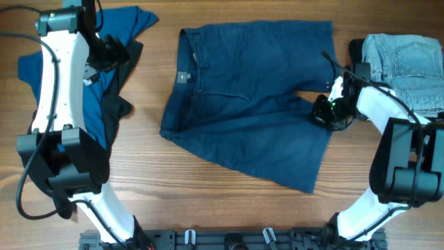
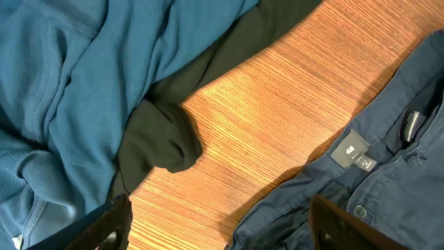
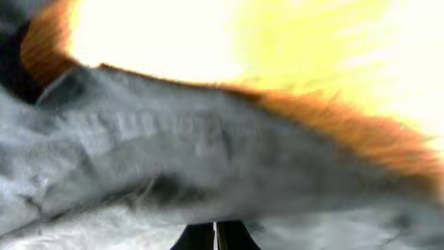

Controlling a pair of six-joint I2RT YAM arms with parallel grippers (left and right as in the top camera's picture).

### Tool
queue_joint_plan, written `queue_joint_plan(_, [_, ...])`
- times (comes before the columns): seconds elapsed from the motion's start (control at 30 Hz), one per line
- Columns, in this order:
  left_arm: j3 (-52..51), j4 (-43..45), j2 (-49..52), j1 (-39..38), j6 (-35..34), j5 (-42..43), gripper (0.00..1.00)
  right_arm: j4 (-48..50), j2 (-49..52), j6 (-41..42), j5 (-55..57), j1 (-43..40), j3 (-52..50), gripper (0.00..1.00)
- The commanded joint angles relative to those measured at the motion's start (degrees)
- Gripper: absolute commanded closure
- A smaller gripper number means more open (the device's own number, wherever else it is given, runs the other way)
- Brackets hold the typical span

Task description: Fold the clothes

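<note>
Right gripper [image 1: 323,111] closed, apparently pinching navy shorts [image 1: 243,97] hem (wrist view blurred); shallow pinch risks slip mid-fold. Left gripper [image 2: 225,223] open, empty; waistband [image 1: 186,66] unpinned, may drag.

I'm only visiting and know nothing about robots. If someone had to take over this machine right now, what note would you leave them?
Left gripper: open, empty, above the table between the heap of blue shirt and black garment and the navy shorts.
Right gripper: fingers look closed at the shorts' right edge; blur hides whether cloth is pinched.
Light-wash jeans: folded, far right.
Done: apparently the jeans only.
Left: shorts lie spread flat, unfolded; shirt and black garment are heaped.
</note>
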Motion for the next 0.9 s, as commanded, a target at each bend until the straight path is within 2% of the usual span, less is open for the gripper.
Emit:
queue_joint_plan(0.0, [-0.02, 0.13, -0.39, -0.11, 0.55, -0.33, 0.19, -3.04, 3.04, -2.43, 7.74, -0.46, 5.73, 0.96])
queue_joint_plan(0.03, [-0.02, 0.09, -0.37, -0.11, 0.68, -0.33, 0.19, -4.28, 2.97, -2.43, 7.45, -0.46, 7.34, 0.96])
queue_joint_plan(0.1, [-0.35, 0.15, -0.20, -0.33, 6.16, 2.86, 0.23, -10.51, 2.16, -3.74, 3.52, -0.44, 14.53, 0.96])
queue_joint_plan(0.2, [-0.48, -0.52, -0.20, -0.94, 12.24, 6.40, 0.26, -15.72, -0.52, -5.49, -2.08, -0.09, 19.41, 0.84])
queue_joint_plan(0.27, [-0.48, -2.54, -0.20, -1.73, 13.86, 6.78, 0.27, -19.93, -4.11, -5.44, -2.54, 1.49, 21.73, 0.71])
queue_joint_plan(0.37, [-0.48, -6.64, -0.20, -2.60, 13.84, 6.75, 0.31, -24.09, -9.66, -5.09, -2.08, 4.48, 22.08, 0.61])
queue_joint_plan(0.43, [-0.48, -10.93, -0.42, -3.19, 13.68, 6.75, 0.41, -27.41, -14.03, -1.55, 1.27, 6.62, 22.08, 0.57])
queue_joint_plan(0.5, [-0.48, -14.60, -1.05, -3.58, 11.32, 6.21, 0.44, -30.93, -17.92, 1.05, 4.96, 8.26, 22.03, 0.54])
queue_joint_plan(0.6, [-0.48, -18.36, -3.15, -3.89, 6.12, 3.19, 0.44, -37.16, -23.82, 5.11, 8.90, 9.97, 21.90, 0.50])
queue_joint_plan(0.7, [-0.61, -20.61, -6.16, -3.98, 3.98, 3.08, 0.43, -42.47, -28.09, 7.19, 9.14, 10.40, 21.84, 0.44])
queue_joint_plan(0.87, [-4.87, -19.74, -12.50, -5.44, -0.35, 3.13, 0.39, -48.37, -32.54, 8.83, 9.14, 10.51, 19.54, 0.42])
